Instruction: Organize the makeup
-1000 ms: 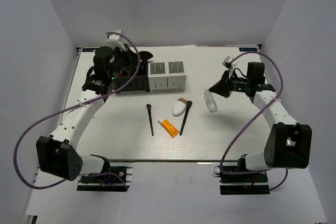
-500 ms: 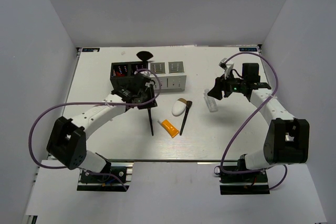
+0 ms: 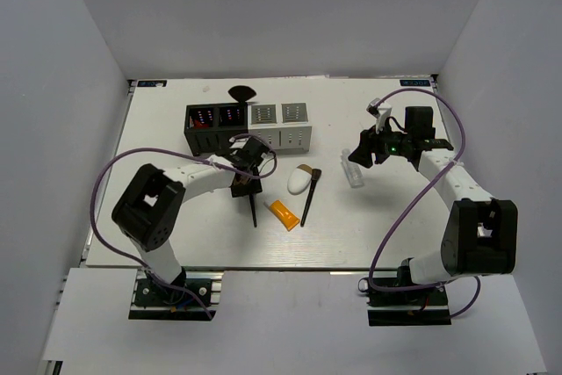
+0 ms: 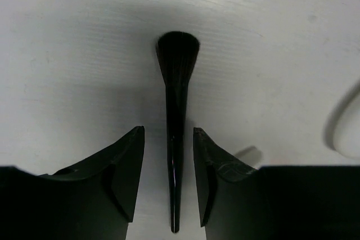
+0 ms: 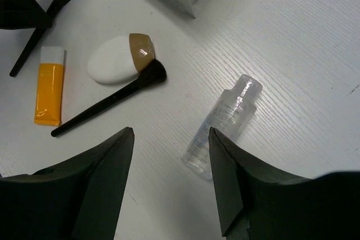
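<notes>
Left claw (image 4: 167,139) sits low over the table (image 4: 67,54), jaws partway open either side of a thin black brush (image 4: 175,82) lying just near of the black box (image 3: 215,129). Small gaps on both sides, so it's not gripping. Only the left wrist view shows those gaps; from above the claw hides them.

Right claw (image 5: 170,139) is spread wide, holding nothing, hanging over the clear bottle (image 5: 222,125), which lies on its side at the right.

Count: two brushes including the second brush (image 5: 107,102), one orange tube (image 3: 284,214), one white sponge (image 3: 299,183), one bottle, plus one white box (image 3: 281,126) beside the black one.
</notes>
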Controlling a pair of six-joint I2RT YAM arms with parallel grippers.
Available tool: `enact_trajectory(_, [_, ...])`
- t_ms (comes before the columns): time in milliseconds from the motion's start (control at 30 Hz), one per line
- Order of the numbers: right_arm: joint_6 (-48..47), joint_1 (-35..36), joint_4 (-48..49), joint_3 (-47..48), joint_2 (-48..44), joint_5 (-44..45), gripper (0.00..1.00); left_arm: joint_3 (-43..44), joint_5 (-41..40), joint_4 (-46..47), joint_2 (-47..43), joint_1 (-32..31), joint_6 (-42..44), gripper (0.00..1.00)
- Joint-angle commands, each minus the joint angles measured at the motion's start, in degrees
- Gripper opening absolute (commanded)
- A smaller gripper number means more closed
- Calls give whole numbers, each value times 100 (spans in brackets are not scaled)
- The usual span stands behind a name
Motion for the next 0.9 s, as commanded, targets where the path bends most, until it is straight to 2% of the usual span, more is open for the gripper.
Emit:
enact_trajectory(0, [37, -4, 44, -14, -162, -5, 62, 256, -385, 66, 166, -20, -37, 51])
enact_trajectory(300, [37, -4, 61, -22, -136, -5, 61, 212, -420, 374, 395, -20, 156, 47])
enact_trajectory(400, [37, -4, 70, -5, -118, -5, 61, 177, -368, 373, 456, -20, 165, 39])
enact_trajectory(600, [37, -12, 61, -5, -110, -49, 61, -86, -359, 242, 413, -20, 349, 16])
enact_trajectory(700, [11, -4, 26, -22, -118, -93, 61, -280, -219, 346, 28, -73, 489, 5])
enact_trajectory(767, [-33, -21, 0, -14, -118, -146, 61, -341, -43, 434, -613, -73, 595, 0])
enact_trajectory(833, [-60, -13, -9, -22, -118, -172, 61, -359, 63, 610, -1132, -73, 700, 0])
enact_trajectory(867, [-60, -12, -18, -31, -118, -181, 60, -342, 98, 672, -1665, -73, 745, 0])
